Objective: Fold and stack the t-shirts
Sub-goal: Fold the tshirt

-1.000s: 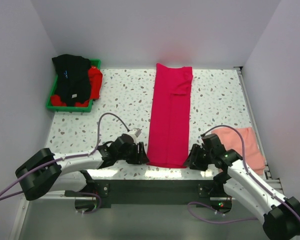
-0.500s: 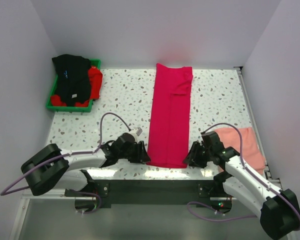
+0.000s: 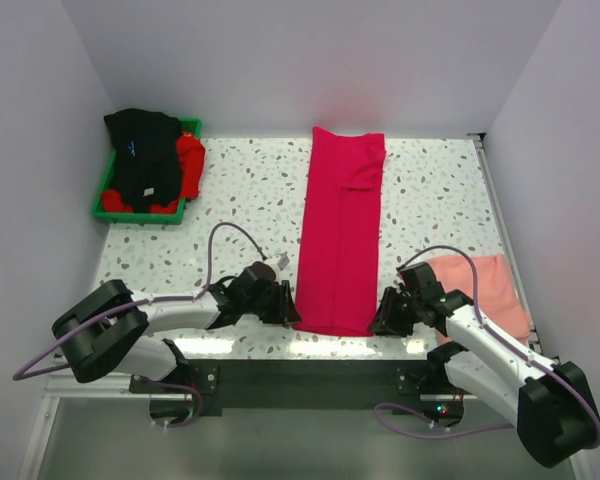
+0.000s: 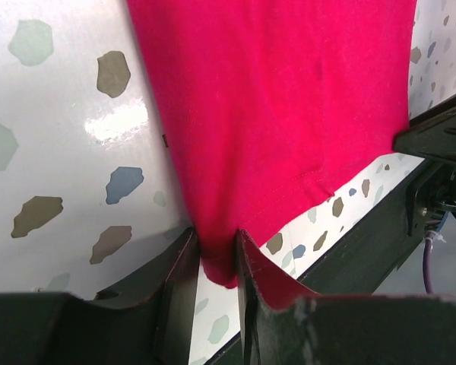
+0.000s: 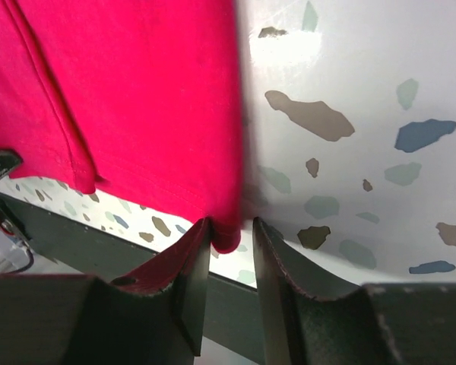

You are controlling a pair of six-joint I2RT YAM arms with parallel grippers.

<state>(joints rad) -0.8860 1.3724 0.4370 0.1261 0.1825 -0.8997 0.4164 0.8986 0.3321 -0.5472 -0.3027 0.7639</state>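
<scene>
The crimson-pink t-shirt (image 3: 340, 235) lies folded into a long strip down the middle of the table. My left gripper (image 3: 288, 310) is at its near left corner; in the left wrist view (image 4: 216, 266) the jaws are closing on that corner of the shirt (image 4: 289, 99). My right gripper (image 3: 378, 318) is at the near right corner; in the right wrist view (image 5: 232, 243) the corner of the shirt (image 5: 137, 91) sits between the jaws, touching the left finger with a gap to the right one. A salmon-pink t-shirt (image 3: 485, 290) lies at the right.
A green tray (image 3: 140, 215) at the back left holds a black t-shirt (image 3: 145, 160) and a bright red one (image 3: 190, 165). The table's front edge (image 3: 310, 345) runs just below both grippers. White walls stand left, right and behind.
Both grippers have edged inward onto the near corners of the crimson-pink shirt. The shirt itself has not moved.
</scene>
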